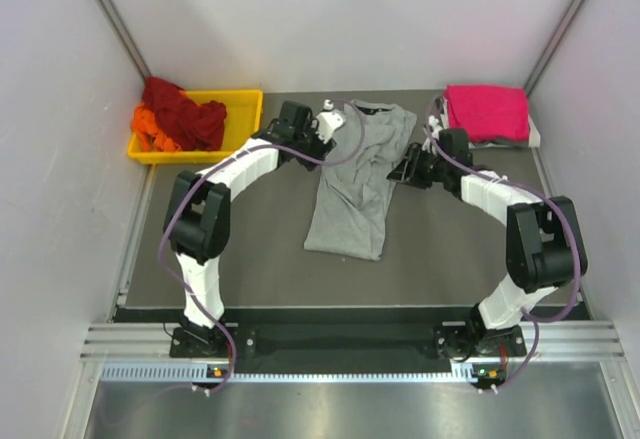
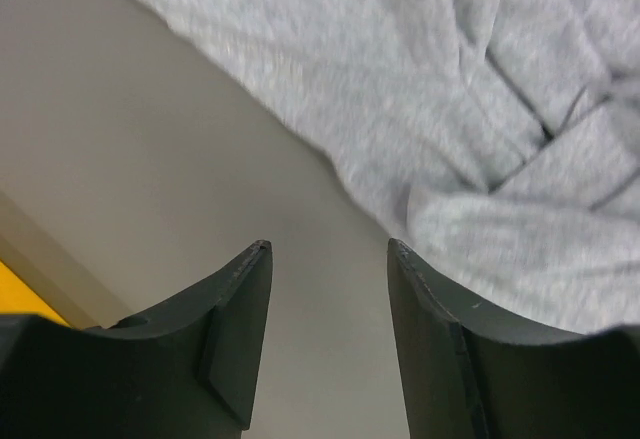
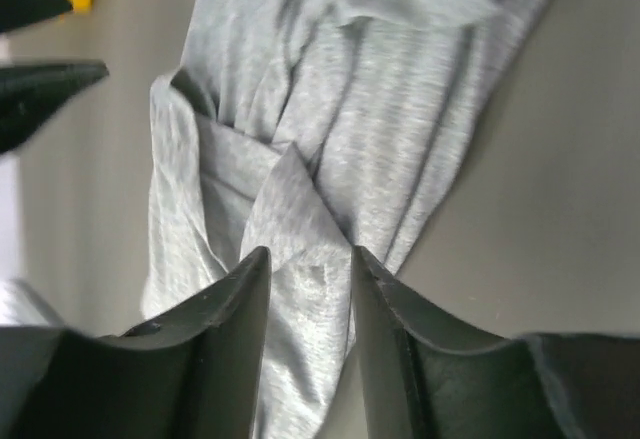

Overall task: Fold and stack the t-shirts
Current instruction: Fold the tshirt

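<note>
Light heather-grey t-shirt (image 1: 350,194) lies crumpled and partly gathered lengthwise at mid-table (image 1: 250,229), collar end away from the arm bases.

Left tool (image 2: 330,249) sits at the shirt's far left edge, near the collar. Its fingers are set wide apart with only bare table between them and hold nothing. The right fingertip (image 2: 405,259) is just beside the cloth's edge.

Right tool (image 3: 303,257) is at the shirt's right edge, about midway along its length. Its fingers are parted somewhat less widely and hover above the grey cloth. The cloth shows in the gap, but the fingers are not closed on it.

Folded magenta-pink t-shirt (image 1: 487,112) lies well apart from the grey shirt, beyond and right of it. Yellow tray (image 1: 245,109), beyond and left of the grey shirt, holds the dark red t-shirt (image 1: 180,109) and orange t-shirt (image 1: 150,129) bundled together.
</note>
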{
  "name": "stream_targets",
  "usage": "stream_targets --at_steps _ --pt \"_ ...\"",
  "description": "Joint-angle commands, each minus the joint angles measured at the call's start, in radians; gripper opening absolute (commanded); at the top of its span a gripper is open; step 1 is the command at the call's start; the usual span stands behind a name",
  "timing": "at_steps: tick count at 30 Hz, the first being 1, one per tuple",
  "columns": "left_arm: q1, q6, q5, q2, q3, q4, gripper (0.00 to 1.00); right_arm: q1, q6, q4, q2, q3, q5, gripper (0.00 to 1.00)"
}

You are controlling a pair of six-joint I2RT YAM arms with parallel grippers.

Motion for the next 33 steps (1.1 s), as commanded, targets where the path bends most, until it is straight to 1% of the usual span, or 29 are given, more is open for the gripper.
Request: stream_targets --at_steps 1,3,5,6,7,8,13,16,18,19,20,21,23,24,25,28,29,30,33 --pt "0.049 -0.048 0.152 -0.083 -0.051 -0.102 0.55 0.081 -0.309 -0.145 -0.054 0.054 0.096 0.45" --pt "0.049 -0.051 0.203 -0.097 -0.091 -0.082 0.56 0.115 -0.354 -0.157 -0.054 0.055 0.115 0.53" --pt "0.049 -0.064 0.272 -0.098 -0.128 -0.040 0.60 0.162 -0.411 -0.186 -0.021 0.087 0.147 0.61" --pt "0.047 -0.071 0.319 -0.086 -0.128 -0.036 0.61 0.176 -0.440 -0.202 -0.005 0.107 0.156 0.63" --pt "0.047 -0.094 0.329 -0.075 -0.122 -0.034 0.64 0.185 -0.449 -0.219 0.032 0.144 0.167 0.63" --pt "0.047 -0.104 0.330 -0.062 -0.106 -0.029 0.69 0.200 -0.455 -0.225 0.051 0.161 0.171 0.64" --pt "0.047 -0.153 0.323 0.020 -0.065 -0.006 0.70 0.214 -0.441 -0.217 0.147 0.225 0.149 0.62" --pt "0.047 -0.163 0.327 0.043 -0.062 0.010 0.67 0.221 -0.415 -0.211 0.196 0.245 0.150 0.58" --pt "0.047 -0.162 0.329 0.066 -0.057 0.010 0.61 0.219 -0.389 -0.204 0.210 0.250 0.158 0.42" --pt "0.047 -0.168 0.329 0.070 -0.054 0.009 0.56 0.219 -0.379 -0.181 0.207 0.244 0.167 0.33" --pt "0.047 -0.173 0.335 0.077 -0.050 0.010 0.51 0.217 -0.363 -0.165 0.201 0.238 0.171 0.17" --pt "0.046 -0.174 0.338 0.084 -0.047 0.009 0.38 0.216 -0.339 -0.153 0.192 0.232 0.176 0.10" --pt "0.044 -0.183 0.350 0.089 -0.040 0.012 0.26 0.211 -0.316 -0.122 0.160 0.212 0.205 0.00" --pt "0.041 -0.182 0.347 0.090 -0.039 0.010 0.10 0.210 -0.291 -0.118 0.148 0.196 0.223 0.00" --pt "0.040 -0.185 0.343 0.089 -0.036 0.015 0.00 0.207 -0.279 -0.115 0.125 0.187 0.257 0.00" --pt "0.040 -0.185 0.326 0.089 -0.030 0.024 0.00 0.172 -0.198 -0.105 0.088 0.137 0.282 0.00" --pt "0.040 -0.185 0.300 0.083 -0.028 0.033 0.00 0.143 -0.144 -0.099 0.080 0.103 0.277 0.00" --pt "0.040 -0.186 0.281 0.080 -0.028 0.036 0.00 0.126 -0.144 -0.089 0.072 0.103 0.268 0.00" --pt "0.040 -0.171 0.248 0.067 -0.031 0.049 0.00 0.066 -0.035 -0.007 0.039 -0.006 0.218 0.00"
